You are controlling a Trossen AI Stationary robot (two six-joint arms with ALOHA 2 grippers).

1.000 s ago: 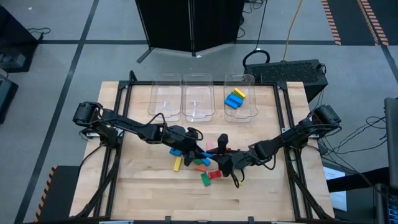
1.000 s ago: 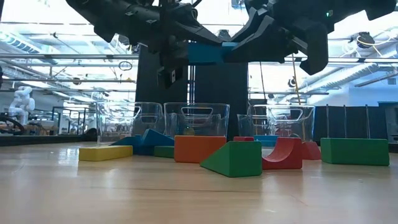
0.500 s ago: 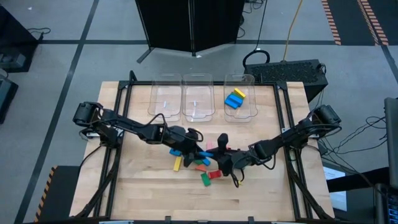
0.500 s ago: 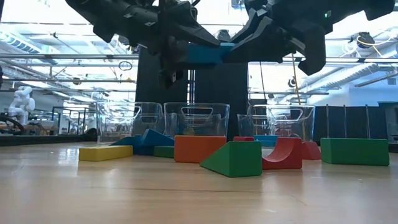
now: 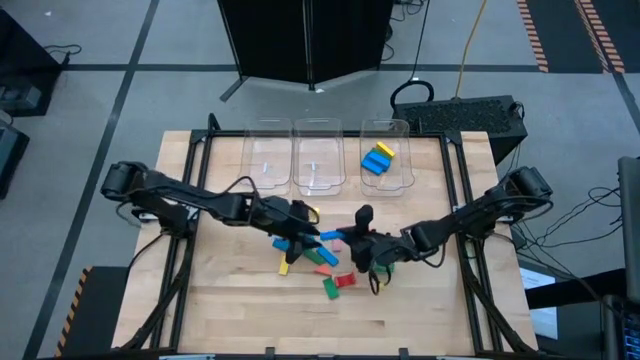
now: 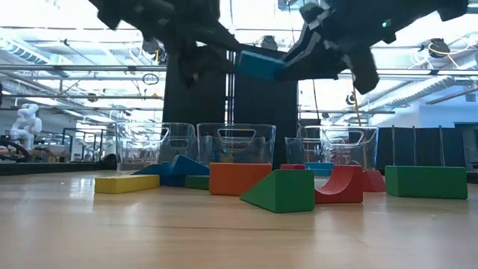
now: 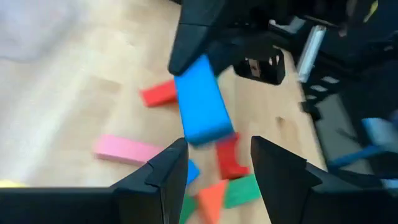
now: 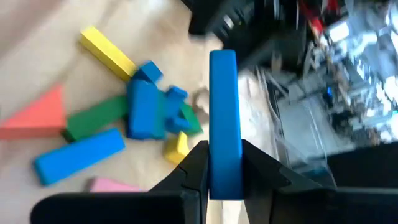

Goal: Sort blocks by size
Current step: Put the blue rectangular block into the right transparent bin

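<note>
A long blue block (image 7: pixel 200 106) hangs in the air above a pile of loose blocks (image 5: pixel 322 268) in the middle of the table, with my right gripper (image 8: pixel 225 171) shut on it. My left gripper (image 7: pixel 217 168) is open. Its two fingers stand just short of the block's free end, one on either side, and touch nothing. In the high view the two grippers face each other, left (image 5: pixel 303 236) and right (image 5: pixel 350 241), with the blue block (image 5: pixel 330 237) between them. In the low view the blue block (image 6: pixel 260 65) hangs tilted, high over the table. My right gripper pinches the blue block's end (image 8: pixel 224 163) between its two fingers, which lie along the block. The fingers come slanting down from the table's right side. The rest of the block sticks out past the fingertips toward my left gripper, lifted clear of the pile.
Three clear bins stand in a row at the far edge: left (image 5: pixel 265 160), middle (image 5: pixel 318 160) and right (image 5: pixel 385 172). The right one holds blue and yellow blocks. The pile on the table has a yellow bar (image 6: pixel 127 183), an orange block (image 6: pixel 237 178), a green wedge (image 6: pixel 284 191), a red arch (image 6: pixel 342 185) and a green block (image 6: pixel 426 181).
My left gripper has let go of the blue block and drawn back up and toward the table's left edge, rolling as it went. The block stays in my right gripper and now hangs tilted where it was level.
</note>
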